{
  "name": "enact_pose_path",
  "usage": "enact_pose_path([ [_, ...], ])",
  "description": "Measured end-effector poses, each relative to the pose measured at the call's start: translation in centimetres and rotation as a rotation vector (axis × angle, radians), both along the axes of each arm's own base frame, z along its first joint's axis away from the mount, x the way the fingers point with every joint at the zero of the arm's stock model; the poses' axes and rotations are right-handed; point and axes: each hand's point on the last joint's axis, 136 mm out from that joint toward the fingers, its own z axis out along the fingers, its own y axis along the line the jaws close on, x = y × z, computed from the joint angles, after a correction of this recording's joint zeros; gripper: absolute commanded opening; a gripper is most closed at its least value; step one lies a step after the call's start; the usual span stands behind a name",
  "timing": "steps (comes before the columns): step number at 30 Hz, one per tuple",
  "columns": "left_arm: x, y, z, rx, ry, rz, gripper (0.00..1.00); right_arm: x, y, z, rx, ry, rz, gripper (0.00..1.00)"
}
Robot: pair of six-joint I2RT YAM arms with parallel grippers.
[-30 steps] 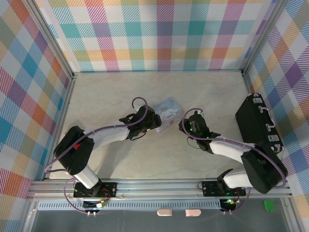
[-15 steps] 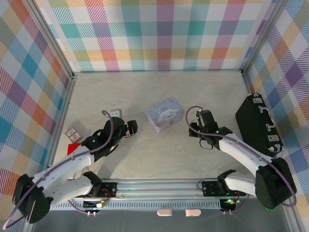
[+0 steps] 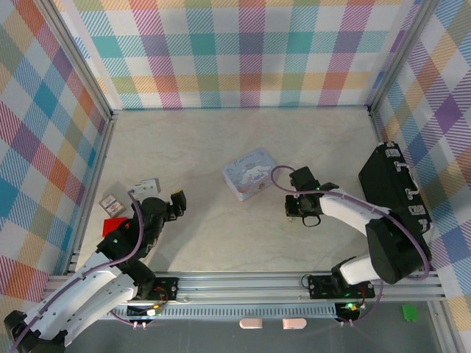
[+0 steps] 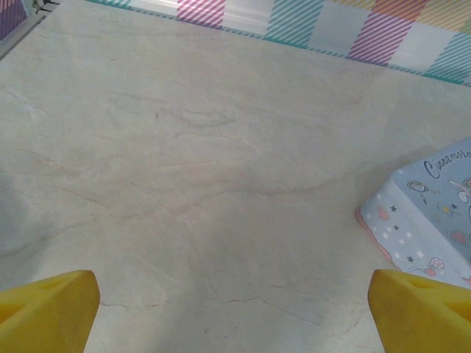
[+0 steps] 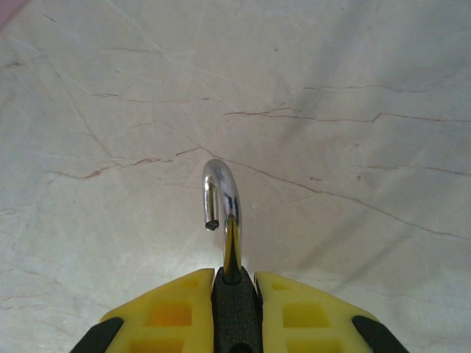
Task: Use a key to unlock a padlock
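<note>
The padlock is a small black body clamped between the yellow fingers of my right gripper. Its silver shackle stands up out of the body with its free end out, hanging over the bare table. From the top view my right gripper is low over the table, just right of the pale blue tin. My left gripper is at the near left, open. Its yellow fingertips stand wide apart with nothing between them. The key is hidden.
The cartoon-printed tin lies ahead and to the right of my left gripper. A big black case lies along the right wall. Two small packets and a red piece sit by the left wall.
My left arm has pulled back from the tin to the near left, and its jaws have opened wider. My right gripper has shifted a little nearer with the padlock still in it.
</note>
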Motion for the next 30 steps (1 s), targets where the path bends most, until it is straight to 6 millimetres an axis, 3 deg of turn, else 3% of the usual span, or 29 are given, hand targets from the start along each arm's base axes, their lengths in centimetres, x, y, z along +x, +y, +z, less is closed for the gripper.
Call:
enact_pose_path([
  [4,-0.1,0.5,-0.3,0.030,0.008,0.012,0.94,0.0,0.0,-0.9,-0.011,0.039,0.012,0.07],
  [8,-0.3,0.8,-0.7,0.039,0.006,0.019,0.94,0.2,0.1,-0.8,-0.012,0.036,0.018,0.27],
  [11,-0.3,1.0,-0.7,0.045,0.001,0.031,0.94,0.3,-0.1,-0.7,-0.013,0.034,0.018,0.49],
  [14,-0.2,1.4,-0.6,0.058,-0.005,0.052,0.94,0.2,-0.2,0.2,-0.007,0.015,0.023,0.54],
  [17,-0.1,2.0,-0.3,0.079,-0.014,0.086,0.95,0.4,-0.3,2.6,0.006,-0.034,0.032,0.56],
  [20,0.2,2.7,0.7,0.103,-0.035,0.133,1.00,1.4,-0.3,6.4,0.014,-0.142,0.048,0.57],
  [25,1.2,4.1,2.7,0.170,-0.105,0.243,1.00,3.1,-1.3,13.7,-0.002,-0.407,0.059,0.75],
  [28,2.6,4.0,3.8,0.224,-0.151,0.266,1.00,3.7,-2.3,16.5,-0.033,-0.557,0.055,0.88],
  [30,4.0,3.8,4.1,0.262,-0.182,0.282,1.00,4.1,-3.1,17.4,-0.070,-0.635,0.050,0.96],
])
